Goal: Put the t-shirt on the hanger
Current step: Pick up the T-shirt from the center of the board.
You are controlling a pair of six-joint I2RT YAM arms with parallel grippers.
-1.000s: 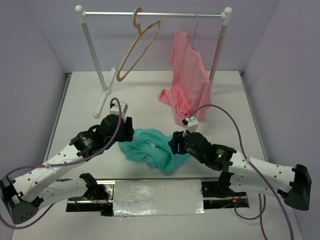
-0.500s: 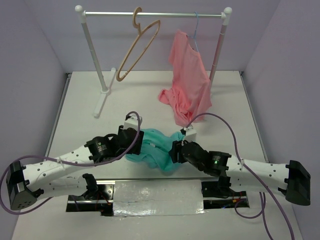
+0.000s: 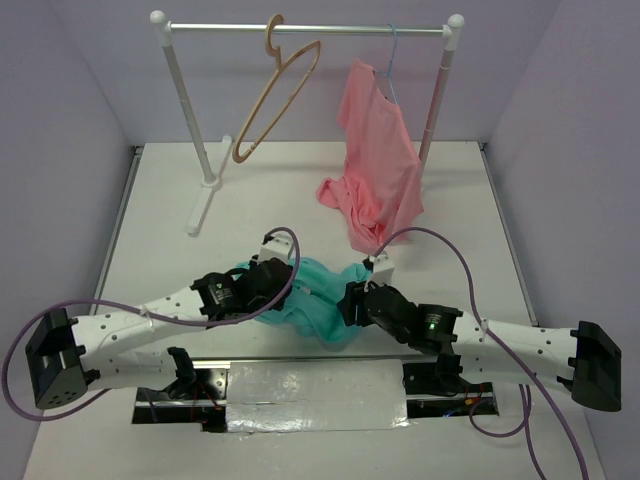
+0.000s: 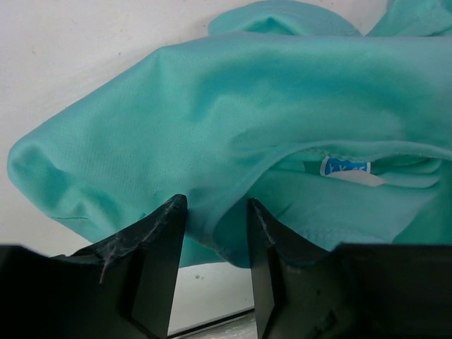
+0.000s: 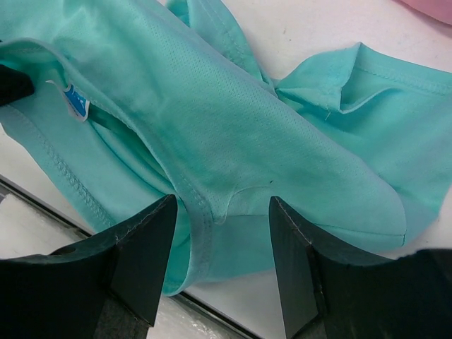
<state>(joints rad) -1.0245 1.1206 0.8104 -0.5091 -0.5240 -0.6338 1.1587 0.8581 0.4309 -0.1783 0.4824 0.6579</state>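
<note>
teal t-shirt (image 3: 312, 292) lies bunched at the near edge of the counter (image 3: 300, 190). i see my left end effector (image 4: 215, 233) narrowly parted astride a fold, my right end effector (image 5: 222, 233) wide over the cloth. wooden hanger (image 3: 275, 95) hangs on the rail (image 3: 350, 30).

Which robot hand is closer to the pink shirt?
Right. The right gripper is just below the pink shirt in the top view; the left gripper is farther left.

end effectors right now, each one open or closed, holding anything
left end effector: open, a fold of the t-shirt in the gap, not gripped
right end effector: open, straddling a t-shirt fold, not gripped
</note>
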